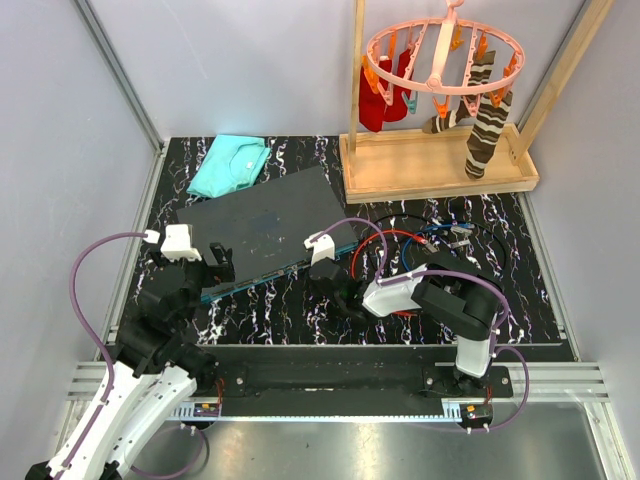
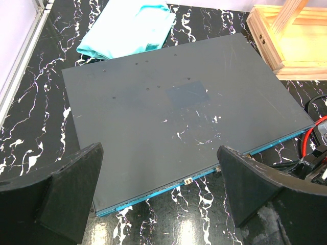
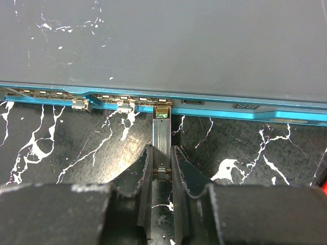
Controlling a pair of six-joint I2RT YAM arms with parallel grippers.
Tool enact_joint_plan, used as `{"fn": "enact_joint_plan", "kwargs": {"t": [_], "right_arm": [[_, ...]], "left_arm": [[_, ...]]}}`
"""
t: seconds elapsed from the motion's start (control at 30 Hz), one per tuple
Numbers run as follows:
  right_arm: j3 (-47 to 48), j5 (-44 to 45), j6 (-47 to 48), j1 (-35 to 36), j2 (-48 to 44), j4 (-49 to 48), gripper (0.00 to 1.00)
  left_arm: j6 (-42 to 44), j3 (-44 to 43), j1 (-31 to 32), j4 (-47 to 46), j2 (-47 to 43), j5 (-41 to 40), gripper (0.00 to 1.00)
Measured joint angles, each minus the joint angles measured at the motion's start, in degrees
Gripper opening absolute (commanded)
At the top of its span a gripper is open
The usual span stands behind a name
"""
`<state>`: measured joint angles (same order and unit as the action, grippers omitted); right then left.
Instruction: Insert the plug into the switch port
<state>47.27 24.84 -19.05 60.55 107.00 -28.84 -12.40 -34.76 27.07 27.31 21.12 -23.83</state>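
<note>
We find the insertion step in hand: the right hand [image 3: 162,153] is clamped on the plug [image 3: 162,133], whose tip meets a socket [image 3: 162,110] in the teal edge of the switch [image 1: 262,222], which lies flat on the worktop [image 1: 290,312]; we judge the next move a straight push, kept square to the socket. The left hand [image 2: 159,158] hangs spread and empty by the switch's near edge. The wooden tray [image 1: 440,186] holds the stand [image 1: 356,90] of the sock hanger [image 1: 440,78].

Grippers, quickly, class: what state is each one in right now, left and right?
Left gripper: open, holding nothing.
Right gripper: shut on the plug, whose tip is at the teal port edge of the switch.
</note>
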Motion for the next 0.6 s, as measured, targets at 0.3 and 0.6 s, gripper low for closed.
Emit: {"fn": "enact_joint_plan", "kwargs": {"t": [0.3, 0.6], "right_arm": [[0.0, 0.0, 0.2, -0.1, -0.5, 0.3, 0.00], [0.0, 0.1, 0.8, -0.2, -1.3, 0.3, 0.00]], "left_arm": [[0.0, 0.0, 0.0, 0.0, 0.0, 0.0, 0.99], [0.0, 0.0, 0.0, 0.0, 0.0, 0.0, 0.99]]}}
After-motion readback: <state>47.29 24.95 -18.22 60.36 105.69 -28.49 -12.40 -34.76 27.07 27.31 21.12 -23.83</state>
